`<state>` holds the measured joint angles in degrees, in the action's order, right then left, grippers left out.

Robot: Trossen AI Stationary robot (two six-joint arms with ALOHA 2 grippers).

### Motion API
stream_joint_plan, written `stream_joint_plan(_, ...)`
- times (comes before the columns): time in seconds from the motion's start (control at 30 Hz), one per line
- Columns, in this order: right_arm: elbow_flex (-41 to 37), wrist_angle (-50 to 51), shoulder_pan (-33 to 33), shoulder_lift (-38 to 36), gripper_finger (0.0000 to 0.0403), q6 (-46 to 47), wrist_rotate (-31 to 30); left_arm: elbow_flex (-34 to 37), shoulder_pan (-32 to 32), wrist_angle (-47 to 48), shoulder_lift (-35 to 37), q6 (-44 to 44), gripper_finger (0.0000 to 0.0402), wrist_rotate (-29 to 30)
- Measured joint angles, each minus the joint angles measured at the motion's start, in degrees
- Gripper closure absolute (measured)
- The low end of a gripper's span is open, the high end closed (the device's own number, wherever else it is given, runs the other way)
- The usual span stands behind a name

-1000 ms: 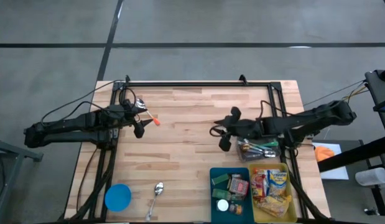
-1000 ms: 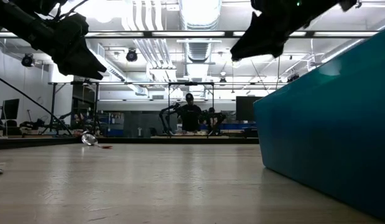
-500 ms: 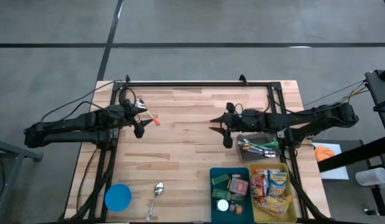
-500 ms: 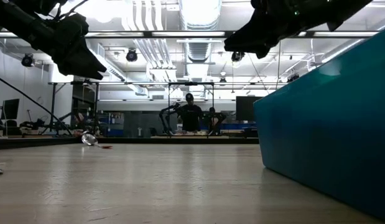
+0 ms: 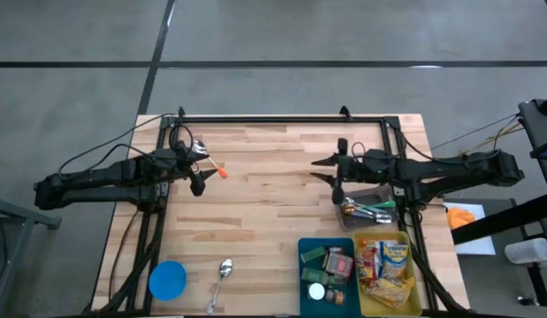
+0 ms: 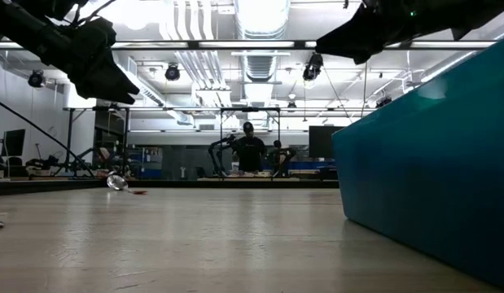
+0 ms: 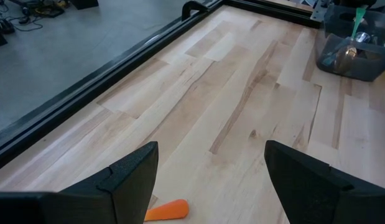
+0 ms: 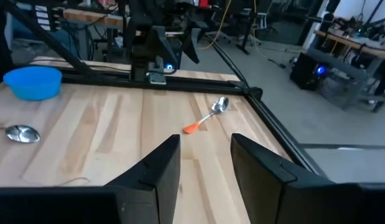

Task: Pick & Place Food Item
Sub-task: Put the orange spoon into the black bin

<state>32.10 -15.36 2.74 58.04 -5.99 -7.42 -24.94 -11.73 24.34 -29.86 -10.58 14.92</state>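
1. Now the right gripper (image 5: 330,170) sits closer to the table's right side than a second ago, having drawn back from the open wood toward the clear plastic cutlery container (image 5: 366,205), which lies just beside and behind its fingers. Its jaws stand a little apart with nothing between them.
2. Unchanged, the left gripper (image 5: 197,177) hovers over the table's left part, jaws released wide and empty.
3. Just ahead of the left jaws lies the small orange-handled metal spoon (image 5: 209,159), its orange handle tip (image 7: 166,210) showing between the left fingers in the wrist view.
4. Food items sit well to the side of the right jaws: packets in the teal plastic bin (image 5: 327,262) and the yellow plastic bin (image 5: 388,265).
5. Far from either jaws lie a blue round bowl (image 5: 168,279) and a silver metal spoon (image 5: 223,273); nothing stands between the grippers.
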Motion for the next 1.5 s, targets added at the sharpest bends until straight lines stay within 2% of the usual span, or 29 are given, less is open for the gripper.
stream_joint_plan(0.13, -0.4, 0.1, 0.1, -0.7, 0.0264, -2.0, 0.0, 0.0, 0.0, 0.0, 0.0, 0.0, 0.0103, 0.0)
stream_joint_plan(1.5, 0.2, 0.1, 0.0, -0.6, 0.0264, 0.0, -0.1, 0.0, 0.0, 0.0, 0.0, 0.0, 0.0103, 0.0)
